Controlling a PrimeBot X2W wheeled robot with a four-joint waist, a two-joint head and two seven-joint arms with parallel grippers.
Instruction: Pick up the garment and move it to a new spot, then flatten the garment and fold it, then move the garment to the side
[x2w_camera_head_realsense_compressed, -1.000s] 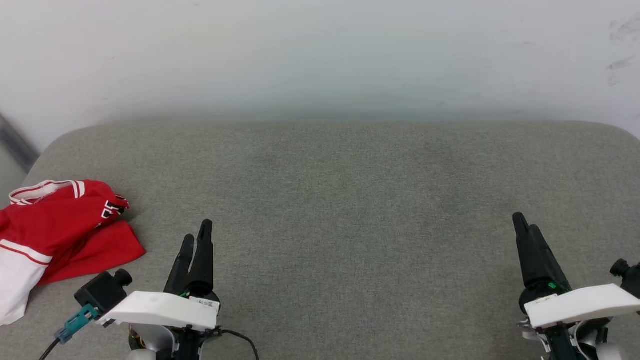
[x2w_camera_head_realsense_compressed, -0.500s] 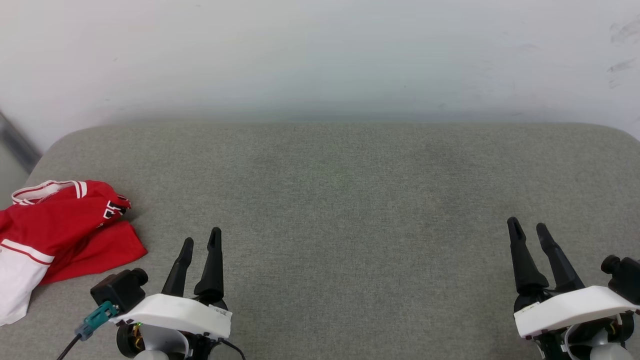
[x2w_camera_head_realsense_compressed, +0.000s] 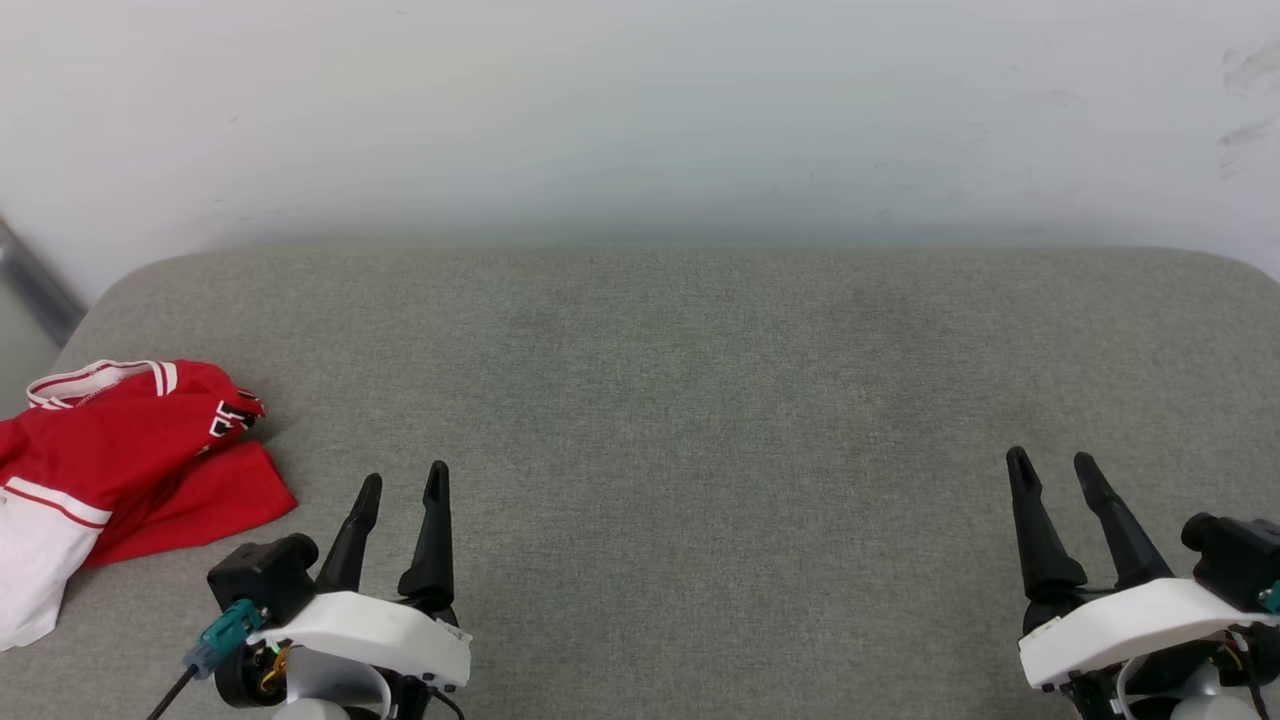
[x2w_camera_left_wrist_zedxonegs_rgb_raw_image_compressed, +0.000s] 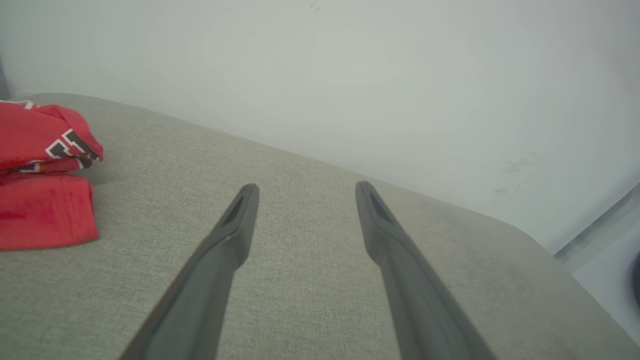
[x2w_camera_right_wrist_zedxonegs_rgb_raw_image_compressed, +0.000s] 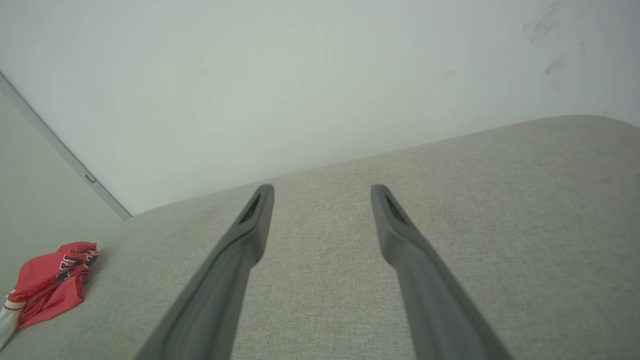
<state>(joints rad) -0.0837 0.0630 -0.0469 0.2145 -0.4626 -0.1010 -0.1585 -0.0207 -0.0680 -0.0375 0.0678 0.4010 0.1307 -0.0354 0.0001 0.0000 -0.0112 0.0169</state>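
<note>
The garment (x2w_camera_head_realsense_compressed: 120, 460), a red shirt with a white sleeve and striped trim, lies folded in a bundle at the left edge of the grey cushioned surface (x2w_camera_head_realsense_compressed: 680, 400). The left wrist view has the garment (x2w_camera_left_wrist_zedxonegs_rgb_raw_image_compressed: 42, 175) at far left, the right wrist view has it (x2w_camera_right_wrist_zedxonegs_rgb_raw_image_compressed: 50, 287) small at lower left. My left gripper (x2w_camera_head_realsense_compressed: 402, 478) stands open at the lower left, a short way right of the garment, nothing between its fingers. At the lower right my right gripper (x2w_camera_head_realsense_compressed: 1050, 462) is open and empty too, far from the garment.
A pale wall (x2w_camera_head_realsense_compressed: 640, 110) rises behind the cushioned surface. The surface's rounded left corner (x2w_camera_head_realsense_compressed: 110, 290) lies just beyond the garment, and a grey strip (x2w_camera_head_realsense_compressed: 35, 285) runs down the wall there.
Both grippers have drawn back toward the bottom of the head view and turned so their fingers show spread apart. The garment has stayed in place.
</note>
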